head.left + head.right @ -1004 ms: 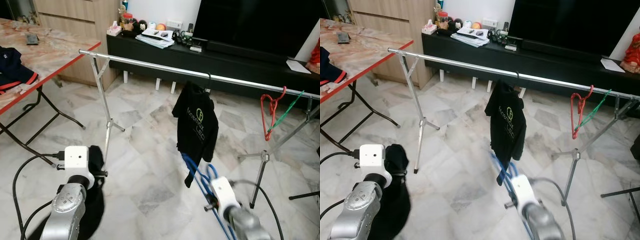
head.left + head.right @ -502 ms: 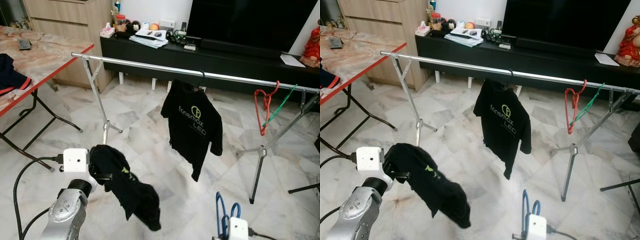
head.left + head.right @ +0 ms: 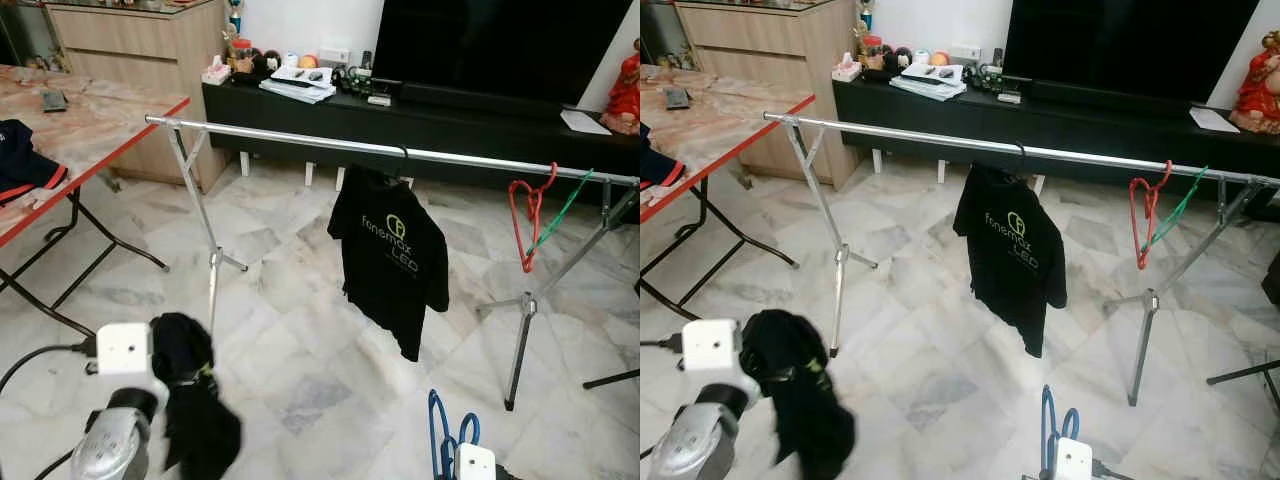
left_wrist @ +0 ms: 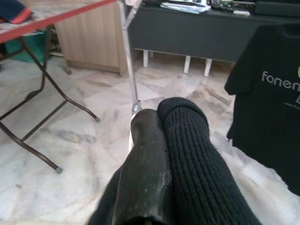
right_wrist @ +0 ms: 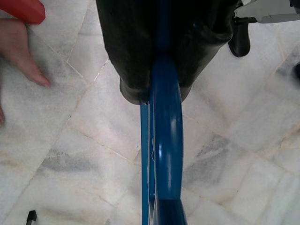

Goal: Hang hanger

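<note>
My left gripper [image 4: 160, 119] is shut on a black garment [image 3: 192, 395] that hangs bunched below it at the lower left; in the left wrist view one black finger [image 4: 144, 168] lies against ribbed black fabric [image 4: 199, 164]. My right gripper [image 5: 161, 86] is shut on a blue hanger [image 3: 443, 448], whose loops rise above the white wrist at the bottom edge. Ahead, a silver rail [image 3: 290, 140] spans the room. A black printed T-shirt [image 3: 395, 265] hangs at its middle, and a red hanger [image 3: 528, 215] and a green hanger [image 3: 565, 210] hang empty near its right end.
A red-edged marble table [image 3: 70, 115] with folding legs stands to the left. Behind the rail are a black TV console [image 3: 450, 115] and a screen. The rack's tripod legs [image 3: 517, 330] stand on the marble floor. A person's bare foot [image 5: 21, 51] is close to my right gripper.
The black garment, swung out to the right half a second ago, now hangs straight down in a bunch. The blue hanger has dropped away from the hanging T-shirt to the bottom edge.
</note>
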Motion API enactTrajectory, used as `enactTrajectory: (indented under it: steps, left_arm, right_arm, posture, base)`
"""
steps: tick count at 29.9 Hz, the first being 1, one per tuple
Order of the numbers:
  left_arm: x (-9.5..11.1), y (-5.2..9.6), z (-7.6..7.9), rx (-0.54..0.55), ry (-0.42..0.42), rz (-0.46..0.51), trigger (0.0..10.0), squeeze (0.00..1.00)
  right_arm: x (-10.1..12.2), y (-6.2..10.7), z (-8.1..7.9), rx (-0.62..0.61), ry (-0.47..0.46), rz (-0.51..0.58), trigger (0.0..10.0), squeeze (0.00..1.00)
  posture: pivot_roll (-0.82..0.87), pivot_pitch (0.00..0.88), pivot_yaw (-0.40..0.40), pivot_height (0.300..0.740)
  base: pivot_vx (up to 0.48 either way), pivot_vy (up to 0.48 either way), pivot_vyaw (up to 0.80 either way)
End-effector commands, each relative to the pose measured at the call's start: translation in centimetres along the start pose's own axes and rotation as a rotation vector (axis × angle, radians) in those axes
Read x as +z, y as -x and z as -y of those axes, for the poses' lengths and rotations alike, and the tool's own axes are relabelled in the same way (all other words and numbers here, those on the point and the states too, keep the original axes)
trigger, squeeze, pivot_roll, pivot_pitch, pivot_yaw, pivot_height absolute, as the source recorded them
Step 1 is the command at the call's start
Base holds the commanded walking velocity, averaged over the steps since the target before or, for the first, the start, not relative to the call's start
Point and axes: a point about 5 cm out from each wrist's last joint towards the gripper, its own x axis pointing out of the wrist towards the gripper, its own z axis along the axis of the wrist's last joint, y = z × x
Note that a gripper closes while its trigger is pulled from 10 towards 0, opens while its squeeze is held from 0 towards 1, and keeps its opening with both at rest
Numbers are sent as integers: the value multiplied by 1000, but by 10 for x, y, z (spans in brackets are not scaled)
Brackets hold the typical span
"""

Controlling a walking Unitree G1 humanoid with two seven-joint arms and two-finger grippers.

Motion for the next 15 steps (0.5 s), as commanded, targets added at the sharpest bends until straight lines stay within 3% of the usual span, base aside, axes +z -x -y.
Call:
enactTrajectory:
  steps: [1,4,15]
  left_arm:
    - [19,0,2,-11,14,93,10000,0]
    - [20,-1,6,-21,18,90,10000,0]
    - [19,-7,10,-28,14,81,10000,0]
  right_arm:
    - [-3,1,-2,7,-34,0,10000,0]
    - [-4,1,-1,6,-32,-1,10000,0]
    - [-6,1,-2,18,-16,-7,10000,0]
  posture:
    - [135,0,-40,740]
    - [142,0,-39,740]
    - [144,0,-42,740]
  base:
    - [0,0,0]
    - [0,0,0]
    - [0,392,0]
